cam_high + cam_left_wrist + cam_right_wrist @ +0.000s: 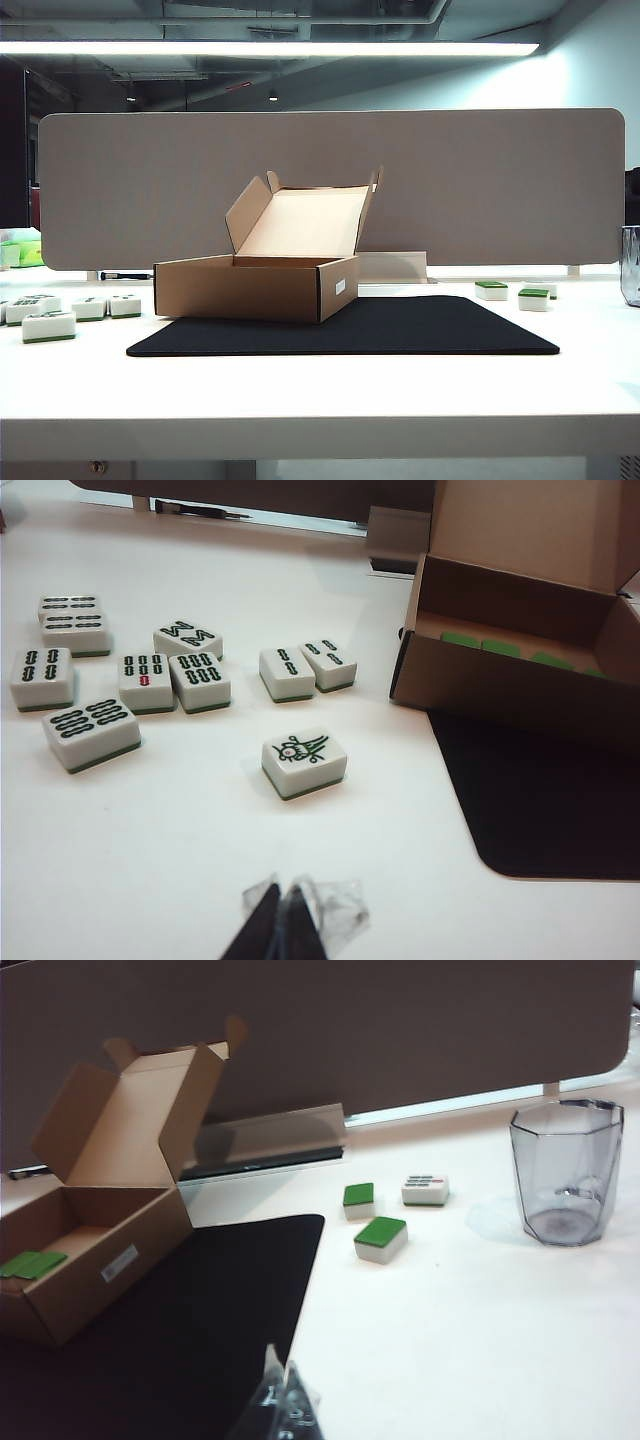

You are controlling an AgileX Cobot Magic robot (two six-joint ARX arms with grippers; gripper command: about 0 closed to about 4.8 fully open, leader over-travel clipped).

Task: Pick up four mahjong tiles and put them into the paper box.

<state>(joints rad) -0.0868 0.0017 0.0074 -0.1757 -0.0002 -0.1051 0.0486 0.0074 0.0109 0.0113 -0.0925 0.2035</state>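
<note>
The paper box (250,288) stands open on a black mat (400,325), its flap lid up. Several green-topped mahjong tiles (500,648) lie in a row inside it; in the right wrist view they show at the box's near corner (30,1263). Two more green-topped tiles (381,1233) (358,1196) rest on the white table right of the mat. My left gripper (283,892) is shut and empty, low over the table near the face-up tiles. My right gripper (280,1368) is shut and empty above the mat's edge. Neither arm shows in the exterior view.
A cluster of face-up tiles with dark marks (145,680) lies left of the box, one (304,761) nearer my left gripper. A clear glass cup (565,1172) stands at the far right, a face-up tile (425,1189) beside it. A grey partition (330,185) closes the back.
</note>
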